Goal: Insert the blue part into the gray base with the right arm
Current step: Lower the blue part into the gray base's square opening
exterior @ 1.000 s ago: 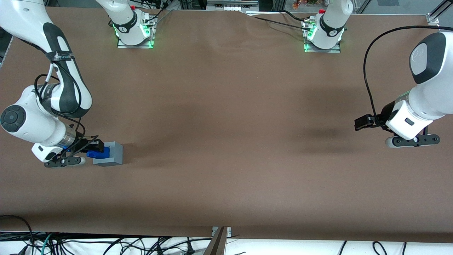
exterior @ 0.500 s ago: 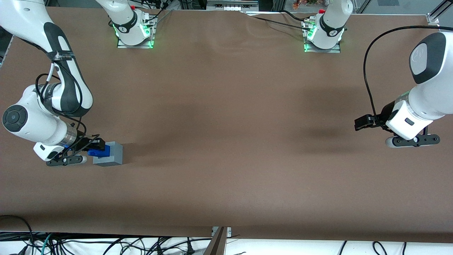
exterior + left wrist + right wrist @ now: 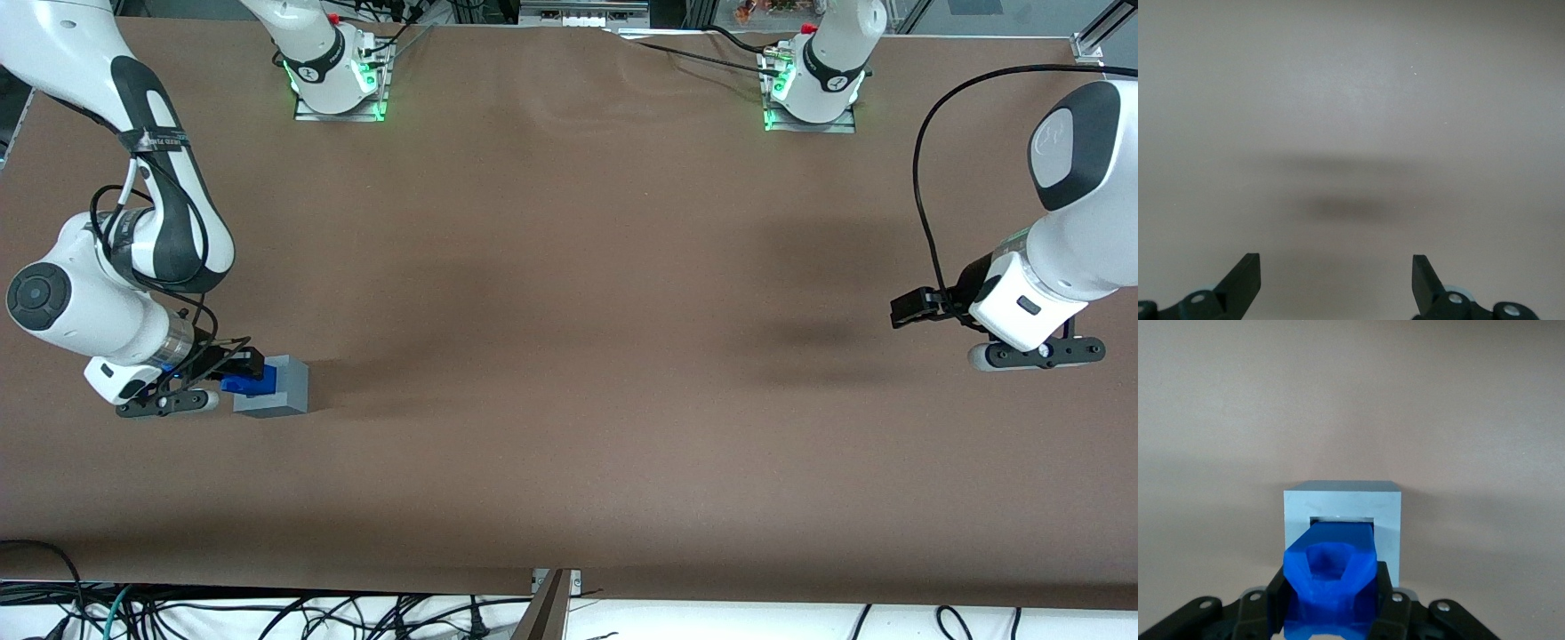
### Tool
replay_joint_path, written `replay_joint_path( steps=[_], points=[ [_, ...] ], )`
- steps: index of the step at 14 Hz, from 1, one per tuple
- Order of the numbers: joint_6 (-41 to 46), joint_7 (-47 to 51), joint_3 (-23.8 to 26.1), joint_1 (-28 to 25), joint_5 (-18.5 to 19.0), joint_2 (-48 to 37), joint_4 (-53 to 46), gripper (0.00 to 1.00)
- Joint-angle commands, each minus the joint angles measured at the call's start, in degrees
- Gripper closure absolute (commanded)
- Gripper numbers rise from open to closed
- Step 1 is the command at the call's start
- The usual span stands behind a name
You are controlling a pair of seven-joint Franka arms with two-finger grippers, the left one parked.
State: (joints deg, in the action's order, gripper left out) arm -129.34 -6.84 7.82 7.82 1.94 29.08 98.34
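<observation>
The gray base (image 3: 276,388) sits on the brown table near the working arm's end. It also shows in the right wrist view (image 3: 1341,510) with its square recess facing the camera. The blue part (image 3: 245,384) is held between the black fingers of my right gripper (image 3: 238,373), right against the base. In the right wrist view the blue part (image 3: 1331,577) has its leading end at the mouth of the recess. My right gripper (image 3: 1330,597) is shut on the blue part, a finger on each side.
Two arm bases with green lights (image 3: 338,84) (image 3: 813,89) stand at the table edge farthest from the front camera. The parked arm (image 3: 1040,293) hangs over its end of the table. Cables lie below the table's near edge.
My right gripper with the blue part has shifted very slightly toward the gray base. The base has not moved.
</observation>
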Motion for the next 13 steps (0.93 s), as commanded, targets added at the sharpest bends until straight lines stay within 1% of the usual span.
replay_joint_path(
  steps=[1, 5, 6, 7, 10, 13],
  points=[
    [-2.67, -0.46, 0.09, 0.18, 0.52, 1.59, 0.97, 0.66],
    [-2.76, -0.28, 0.09, 0.09, 0.44, 2.65, 0.01, 0.63],
    [-2.76, -0.02, 0.18, 0.09, 0.35, 2.56, 0.01, 0.47],
    [-2.67, 0.24, 0.18, 0.09, 0.26, 2.56, 0.01, 0.01],
    [-1.62, 0.07, 0.44, 0.09, 0.43, 0.72, -0.96, 0.0],
    [4.34, 0.07, 0.62, 0.09, 0.52, -2.53, -2.44, 0.0]
  ],
)
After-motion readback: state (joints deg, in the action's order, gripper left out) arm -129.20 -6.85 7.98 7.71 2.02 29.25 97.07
